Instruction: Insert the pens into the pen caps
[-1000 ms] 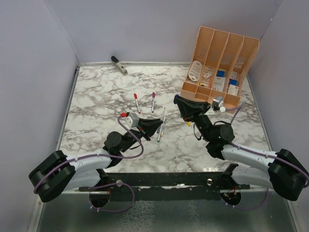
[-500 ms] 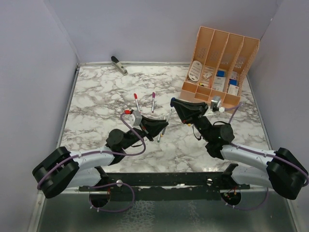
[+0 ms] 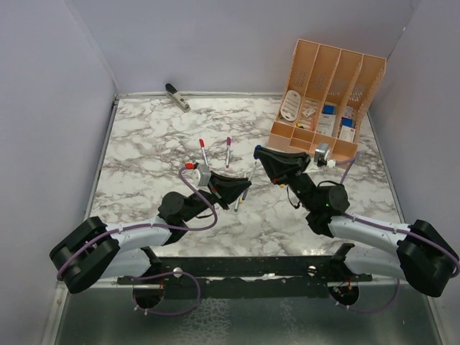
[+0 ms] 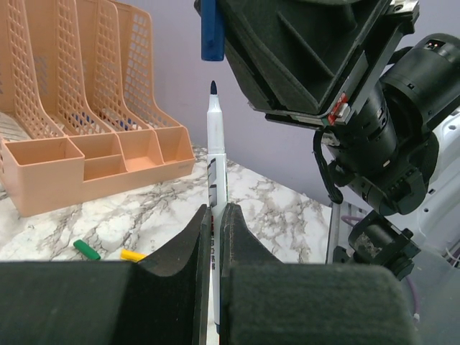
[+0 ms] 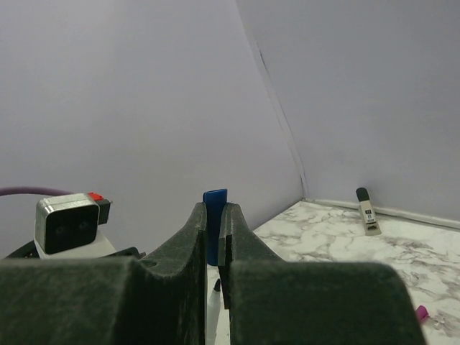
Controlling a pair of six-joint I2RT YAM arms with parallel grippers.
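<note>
Worktop [image 3: 144, 144]: white marble pattern with grey veining. A peach mesh organiser [image 3: 305, 61] stands at the far right corner. A grey clip-like tool [image 3: 177, 96] lies at the far left edge. Near centre, a red-ended pen [image 3: 203, 152] and a magenta-ended pen [image 3: 228, 150] lie side by side, apart. A green cap [image 4: 86, 249] and a yellow cap [image 4: 132, 255] lie near each other in front of the organiser.

Blue cap [image 4: 211, 32]; white pen [image 4: 216, 154], dark-blue tip; grey-veined marble table [image 3: 144, 144].

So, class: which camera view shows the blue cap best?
Left wrist: the blue cap shows side-on, directly above the pen tip. Right wrist shows only its end inside the right tool; top external shows a tiny speck.
</note>
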